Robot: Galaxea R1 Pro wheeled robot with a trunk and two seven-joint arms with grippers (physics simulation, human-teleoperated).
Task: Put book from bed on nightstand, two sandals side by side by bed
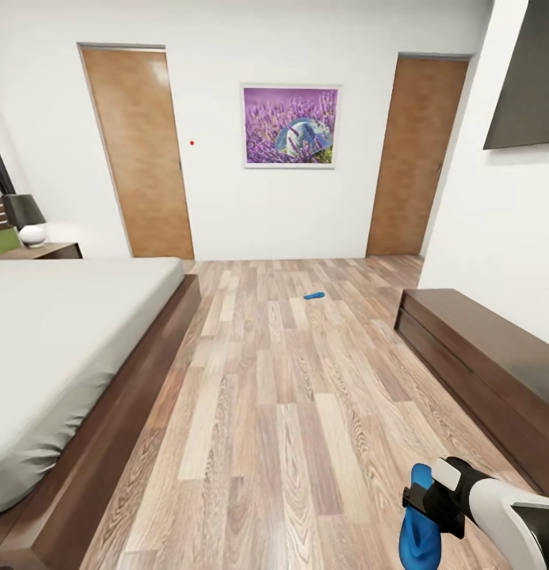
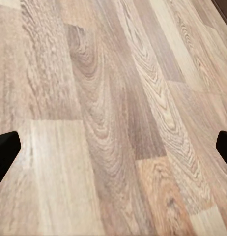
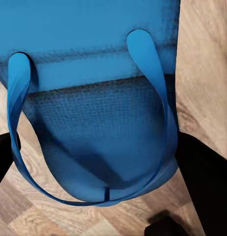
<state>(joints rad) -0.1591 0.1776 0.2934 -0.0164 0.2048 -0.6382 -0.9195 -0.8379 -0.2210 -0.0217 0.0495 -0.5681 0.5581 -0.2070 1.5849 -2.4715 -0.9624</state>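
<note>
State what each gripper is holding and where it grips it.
The right gripper holds a blue sandal, clamped across the sole at its side edges. The left gripper is open over the wooden floor, holding nothing.

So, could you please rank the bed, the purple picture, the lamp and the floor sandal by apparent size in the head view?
1. bed
2. purple picture
3. lamp
4. floor sandal
The bed lies nearest, which inflates it.
</note>
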